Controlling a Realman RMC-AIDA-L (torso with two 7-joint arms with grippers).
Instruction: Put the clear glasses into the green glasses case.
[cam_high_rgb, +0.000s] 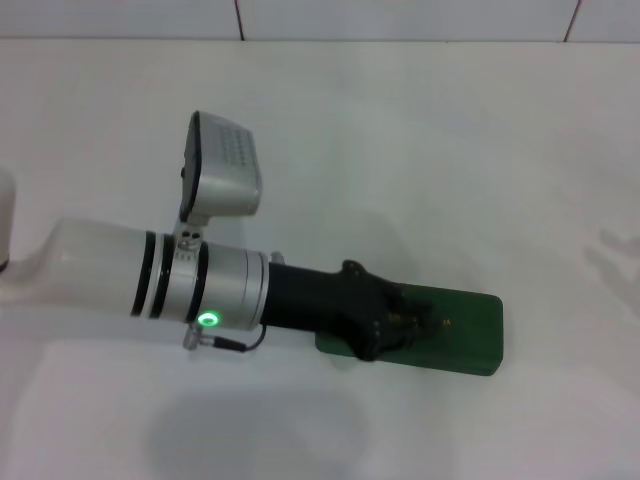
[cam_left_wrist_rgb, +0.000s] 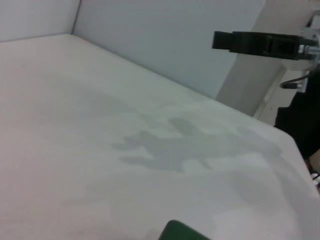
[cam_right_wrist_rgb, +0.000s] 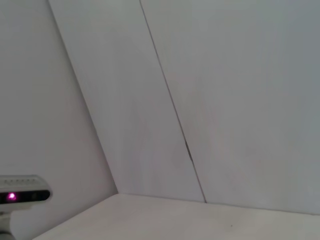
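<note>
The green glasses case (cam_high_rgb: 465, 335) lies flat on the white table, right of centre and toward the front. My left arm reaches across from the left, and my left gripper (cam_high_rgb: 400, 325) rests over the case's left end, hiding that part. Whether the lid is up I cannot tell. One corner of the green case (cam_left_wrist_rgb: 182, 233) shows in the left wrist view. The clear glasses are out of view in every frame. My right gripper shows at the upper right of the left wrist view; the right wrist view holds only wall, table and a camera unit.
The white table (cam_high_rgb: 450, 150) runs back to a pale panelled wall (cam_high_rgb: 400, 18). My black right gripper shows at the upper right in the left wrist view. A small camera unit (cam_right_wrist_rgb: 22, 195) sits low in the right wrist view.
</note>
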